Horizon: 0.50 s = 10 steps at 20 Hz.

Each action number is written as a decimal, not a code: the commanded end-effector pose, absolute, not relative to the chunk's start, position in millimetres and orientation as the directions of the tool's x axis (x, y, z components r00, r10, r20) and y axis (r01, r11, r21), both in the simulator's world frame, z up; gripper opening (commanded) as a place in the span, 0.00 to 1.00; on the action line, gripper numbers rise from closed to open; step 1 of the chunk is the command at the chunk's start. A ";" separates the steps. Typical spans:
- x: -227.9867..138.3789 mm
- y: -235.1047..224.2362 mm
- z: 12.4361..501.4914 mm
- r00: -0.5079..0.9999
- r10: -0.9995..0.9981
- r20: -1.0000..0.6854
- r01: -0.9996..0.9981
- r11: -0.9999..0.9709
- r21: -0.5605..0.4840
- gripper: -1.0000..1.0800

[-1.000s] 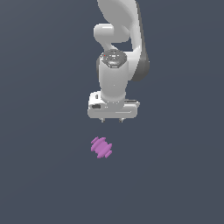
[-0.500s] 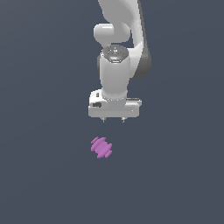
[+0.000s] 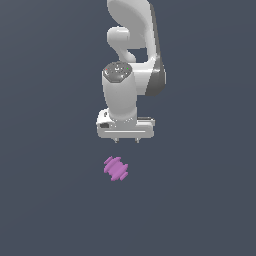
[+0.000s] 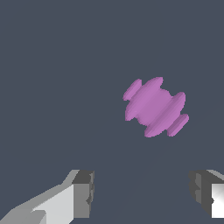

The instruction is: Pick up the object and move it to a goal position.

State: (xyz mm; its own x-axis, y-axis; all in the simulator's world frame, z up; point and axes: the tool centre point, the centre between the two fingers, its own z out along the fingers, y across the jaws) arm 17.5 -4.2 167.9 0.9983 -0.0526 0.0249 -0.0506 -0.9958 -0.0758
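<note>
- A small purple-pink spindle (image 3: 116, 168), the object of the task, lies alone on a flat dark grey-blue surface (image 3: 45, 200); it is a short lumpy piece with several rounded disc-like ridges along its length, seen at a slant in both views.
- In the exterior view the spindle sits just below the gripper and slightly toward the exterior view's left of the gripper's centre line; a clear strip of bare surface separates the two, and nothing touches the spindle.
- The white Franka Panda arm (image 3: 131, 55) stands over the spindle, its wrist pointing straight down and ending in a broad white hand body (image 3: 125, 126).
- The gripper (image 3: 127, 141) is released: two short fingertips (image 3: 117, 141) poke out under the hand body with an open gap between them, and nothing is held.
- The wrist view confirms it: the two dark finger pads (image 4: 84, 192) stand wide apart at the edge of the frame, with only bare surface between them.
- In that same wrist view the spindle (image 4: 155, 107) lies beyond the fingers and outside the gap between them, nearer the line of one finger than the other, and well short of contact with either.
- The spindle is smaller than the spread of the open fingers.
</note>
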 end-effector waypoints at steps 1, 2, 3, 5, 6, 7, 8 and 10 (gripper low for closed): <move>18.1 -9.9 158.4 0.997 -0.080 0.019 -0.077 -0.991 -0.111 0.81; 18.5 -12.5 154.1 0.996 -0.092 0.016 -0.089 -0.988 -0.128 0.81; 18.8 -15.3 149.5 0.994 -0.106 0.013 -0.103 -0.984 -0.146 0.81; 19.5 -21.5 139.7 0.991 -0.137 0.007 -0.133 -0.974 -0.185 0.81; 19.9 -24.9 134.5 0.988 -0.154 0.004 -0.150 -0.967 -0.206 0.81; 20.3 -28.6 129.1 0.985 -0.172 0.000 -0.168 -0.959 -0.228 0.81; 20.6 -32.3 123.8 0.982 -0.191 -0.004 -0.186 -0.950 -0.250 0.81; 21.2 -40.1 113.3 0.973 -0.229 -0.011 -0.222 -0.930 -0.293 0.81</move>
